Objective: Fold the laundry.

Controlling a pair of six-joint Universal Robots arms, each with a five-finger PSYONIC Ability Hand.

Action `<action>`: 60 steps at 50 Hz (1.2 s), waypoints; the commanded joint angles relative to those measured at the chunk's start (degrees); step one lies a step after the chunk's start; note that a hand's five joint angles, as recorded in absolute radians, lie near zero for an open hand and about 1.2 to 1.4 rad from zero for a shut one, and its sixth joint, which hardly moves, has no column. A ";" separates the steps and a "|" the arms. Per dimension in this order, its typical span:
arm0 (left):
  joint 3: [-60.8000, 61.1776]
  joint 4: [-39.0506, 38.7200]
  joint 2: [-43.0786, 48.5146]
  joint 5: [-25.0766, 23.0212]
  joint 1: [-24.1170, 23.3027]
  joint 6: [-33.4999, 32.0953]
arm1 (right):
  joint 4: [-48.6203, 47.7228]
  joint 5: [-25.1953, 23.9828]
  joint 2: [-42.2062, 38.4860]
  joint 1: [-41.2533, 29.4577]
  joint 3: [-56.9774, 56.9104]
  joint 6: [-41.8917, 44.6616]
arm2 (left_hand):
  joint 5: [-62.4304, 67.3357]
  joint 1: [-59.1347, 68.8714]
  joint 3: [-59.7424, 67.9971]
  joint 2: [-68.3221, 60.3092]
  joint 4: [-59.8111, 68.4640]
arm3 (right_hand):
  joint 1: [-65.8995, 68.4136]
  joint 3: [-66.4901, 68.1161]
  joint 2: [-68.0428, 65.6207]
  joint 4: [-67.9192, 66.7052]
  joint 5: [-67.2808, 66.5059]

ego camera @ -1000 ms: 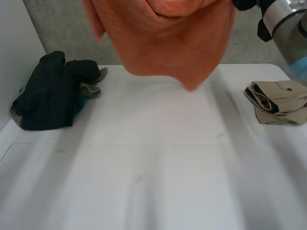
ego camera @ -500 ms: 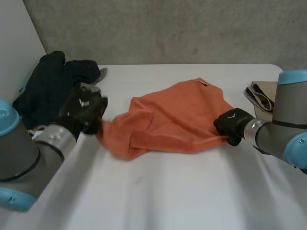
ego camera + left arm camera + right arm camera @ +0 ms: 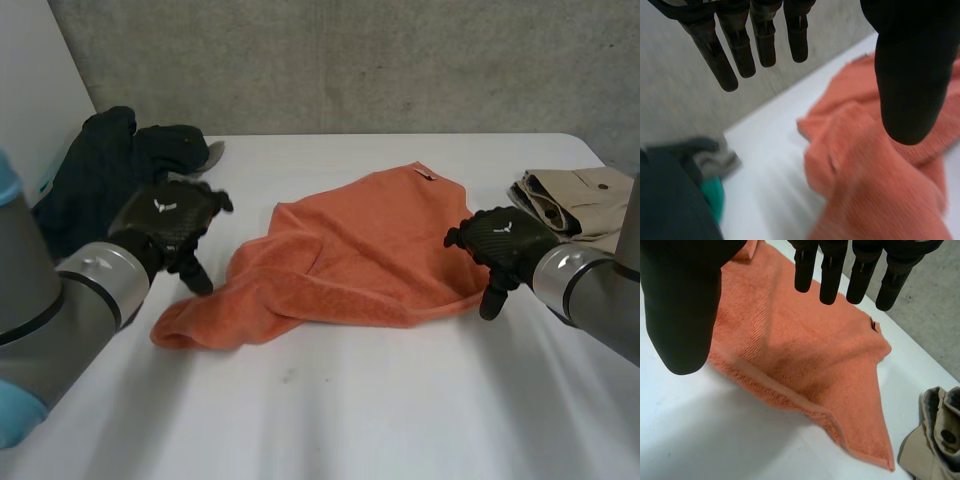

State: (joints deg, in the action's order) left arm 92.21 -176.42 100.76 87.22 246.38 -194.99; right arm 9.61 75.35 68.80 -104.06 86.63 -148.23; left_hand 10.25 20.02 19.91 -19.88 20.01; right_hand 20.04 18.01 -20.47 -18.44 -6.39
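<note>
left hand (image 3: 168, 222): fingers straight and spread apart from the thumb, grasping nothing; the left wrist view shows clear space between fingers and thumb. the hand is above the tabletop (image 3: 350, 410), fingers pointing nearly level, just beside the bunched left end of the orange towel (image 3: 350, 262); contact with the cloth cannot be determined. right hand (image 3: 502, 243): fingers straight, thumb apart, grasping nothing. it is just beside the near right corner of the towel, one fingertip pointing down toward the tabletop close to that corner. in the right wrist view the towel lies beneath the hand, with its hemmed edge running under the thumb. orange towel: lies on the middle of the tabletop between the two hands, unfolded and crumpled. its left part is gathered into a thick rolled fold that ends near the left hand; its right part lies flatter, with a small tag (image 3: 426, 175) at the far corner. pile of dark clothes (image 3: 100, 180): on the tabletop at the far left, behind the left hand, apart from the towel; a teal item (image 3: 713, 200) shows at its edge in the left wrist view. folded khaki garment (image 3: 585, 208): on the tabletop at the far right, behind the right hand, apart from the towel.
</note>
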 commanded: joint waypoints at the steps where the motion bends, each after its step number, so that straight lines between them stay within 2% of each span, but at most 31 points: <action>1: -2.56 5.74 5.93 0.15 2.69 1.19 | -1.61 -1.17 0.11 2.55 3.28 0.31 | 2.91 3.14 3.25 -3.29 3.15 | -2.56 -0.53 2.99 0.96 -1.10; 6: -3.44 5.64 8.74 -0.03 8.24 0.84 | -1.88 -2.93 0.02 3.52 3.90 0.31 | 4.93 5.16 5.28 -5.31 5.17 | -2.56 -0.53 2.99 0.96 -1.10; 14: -3.71 6.96 14.72 -2.40 8.16 1.02 | -1.70 -3.46 -0.07 4.30 2.76 0.31 | 4.93 5.16 5.28 -5.31 5.17 | -2.89 -0.86 3.32 1.29 -0.76; 16: -3.62 7.49 15.42 -2.92 8.07 1.02 | -1.27 -3.46 -0.24 5.01 1.53 0.31 | 5.27 5.50 5.61 -5.64 5.51 | -7.25 -5.22 7.68 5.65 3.59; 18: -3.44 8.28 15.87 -3.45 7.98 1.10 | -1.09 -3.37 -0.77 5.45 0.48 0.31 | 9.45 9.68 9.80 -9.83 9.69 | -9.78 -7.76 10.21 8.19 6.13; 20: -3.36 8.37 15.87 -3.81 7.72 1.10 | -1.09 -3.46 -1.21 5.89 -0.32 0.22 | 18.84 19.07 19.19 -19.22 19.08 | -9.96 -7.93 10.39 8.36 6.30; 22: -3.44 8.37 15.87 -3.98 7.28 1.19 | -1.18 -3.55 -1.65 5.89 -0.84 0.05 | 40.00 40.23 40.35 -40.38 40.24 | -9.96 -7.93 10.39 8.36 6.30; 25: -4.23 8.37 15.69 -3.81 7.10 1.19 | -1.09 -3.55 -3.49 5.89 -1.63 0.31 | 59.69 59.92 60.03 -60.06 59.93 | -8.95 -6.93 9.38 7.36 5.30; 37: -10.47 10.39 9.11 -3.46 4.99 1.02 | -2.32 -3.72 -12.54 5.27 -4.18 1.89 | 59.75 59.98 60.09 -60.12 59.99 | -5.25 -3.23 5.68 3.66 1.60; 41: -11.26 10.30 5.24 -3.54 4.90 1.02 | -5.30 -3.55 -14.39 5.19 -4.36 3.21 | 59.75 59.98 60.09 -60.12 59.99 | 4.31 6.34 -3.88 -5.91 -7.97; 45: -11.62 10.22 1.90 -3.63 4.47 1.10 | -10.13 -3.37 -15.62 5.27 -4.54 3.39 | 59.75 59.98 60.09 -60.12 59.99 | 22.11 24.14 -21.68 -23.71 -25.77; 46: -11.62 10.22 1.37 -3.63 4.46 1.10 | -13.19 -2.94 -16.49 5.36 -4.97 3.39 | 59.75 59.98 60.09 -60.12 59.99 | 50.31 52.34 -49.88 -51.91 -53.97; 47: -11.62 10.13 0.32 -3.54 4.46 1.19 | -14.96 -2.67 -16.85 5.45 -5.33 3.21 | 59.75 59.98 60.09 -60.12 59.99 | 59.86 61.89 -59.43 -61.46 -63.52; 54: -11.44 8.81 -3.99 -3.28 4.81 1.19 | -17.44 0.93 -15.10 5.89 -4.89 3.30 | 59.75 59.98 60.09 -60.12 59.99 | 59.96 61.99 -59.53 -61.56 -63.61; 58: -11.62 6.70 -7.68 -2.75 5.34 0.58 | -15.25 2.43 -3.26 6.68 -4.89 3.91 | 59.75 59.98 60.09 -60.12 59.99 | 59.96 61.99 -59.53 -61.56 -63.61; 59: -11.79 6.35 -8.47 -2.67 5.60 0.49 | -12.19 2.34 2.42 7.72 -5.76 4.70 | 59.75 59.98 60.09 -60.12 59.99 | 59.96 61.99 -59.53 -61.56 -63.61; 60: -12.05 6.17 -9.61 -2.58 5.87 0.40 | -10.51 2.17 4.57 8.34 -6.20 5.05 | 59.75 59.98 60.09 -60.12 59.99 | 59.96 61.99 -59.53 -61.56 -63.61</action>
State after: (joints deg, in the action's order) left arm 80.66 -167.96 96.06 84.02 251.26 -193.96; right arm -7.38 76.50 57.48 -97.90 81.42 -144.69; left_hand 56.28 65.89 68.39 -68.44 68.54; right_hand 64.54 67.80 -67.34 -68.41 -56.98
